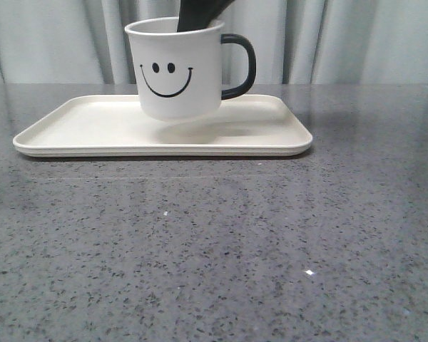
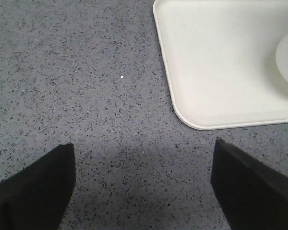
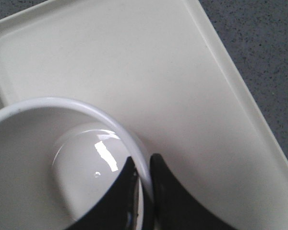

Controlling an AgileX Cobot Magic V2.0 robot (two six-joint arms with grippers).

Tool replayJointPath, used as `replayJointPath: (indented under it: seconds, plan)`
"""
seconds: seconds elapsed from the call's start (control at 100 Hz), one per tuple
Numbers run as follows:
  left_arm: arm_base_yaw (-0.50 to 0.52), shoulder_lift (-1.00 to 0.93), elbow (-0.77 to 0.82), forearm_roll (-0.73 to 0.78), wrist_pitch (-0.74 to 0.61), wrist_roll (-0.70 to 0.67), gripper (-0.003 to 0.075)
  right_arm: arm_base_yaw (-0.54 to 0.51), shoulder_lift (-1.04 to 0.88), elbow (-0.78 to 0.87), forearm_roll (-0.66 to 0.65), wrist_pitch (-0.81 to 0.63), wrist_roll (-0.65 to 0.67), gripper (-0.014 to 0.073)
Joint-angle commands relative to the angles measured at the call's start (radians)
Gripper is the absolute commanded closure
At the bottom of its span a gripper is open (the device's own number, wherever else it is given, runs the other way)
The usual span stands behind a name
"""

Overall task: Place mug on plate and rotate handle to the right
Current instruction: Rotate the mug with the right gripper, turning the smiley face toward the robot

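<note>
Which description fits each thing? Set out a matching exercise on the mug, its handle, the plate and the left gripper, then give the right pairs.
Things
1. mug
2. handle
3. plate
4. left gripper

Descriptions
A. open over bare table, beside the plate's corner
B. glossy black, pointing right in the front view
C. lying flat on the speckled table
D. tilted, its rim pinched by the right gripper's fingers

Pairs: 1-D, 2-B, 3-C, 4-A

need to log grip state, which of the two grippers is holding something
The right gripper: it pinches the mug by its rim over the plate. The left gripper is open over bare table.
</note>
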Motion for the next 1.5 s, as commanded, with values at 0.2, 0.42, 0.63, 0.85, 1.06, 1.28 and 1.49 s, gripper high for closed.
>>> replayJointPath:
  seconds: [0.2, 0.42, 0.63, 0.85, 1.06, 1.28, 1.49]
  plan:
    - [0.001, -0.003, -0.029, -0.004, -0.068, -0.003, 0.0155, -0.021, -0.023, -0.049, 0.077, 0.056, -0.062, 0.0654]
    - [0.001, -0.003, -0.029, -0.004, -0.068, -0.003, 0.0155, -0.026, -0.023, -0.049, 0.107, 0.061, -0.106, 0.0654]
    - [0.001, -0.003, -0.029, -0.004, -0.068, -0.003, 0.0155, -0.026, -0.023, -0.049, 0.108, 0.07, -0.113, 0.0654]
    - [0.001, -0.003, -0.029, -0.004, -0.068, -0.003, 0.0155, -0.026, -0.023, -0.049, 0.111, 0.078, -0.145, 0.0654]
    - [0.001, -0.003, -0.029, -0.004, -0.068, -0.003, 0.0155, -0.025, -0.006, -0.049, 0.135, 0.084, -0.164, 0.0654]
    - [0.001, -0.003, -0.029, -0.004, -0.068, -0.003, 0.0155, -0.025, 0.0, -0.049, 0.142, 0.086, -0.2, 0.0654]
    - [0.001, -0.003, -0.029, -0.004, -0.068, -0.003, 0.0155, -0.025, 0.017, -0.047, 0.142, 0.088, -0.215, 0.0654]
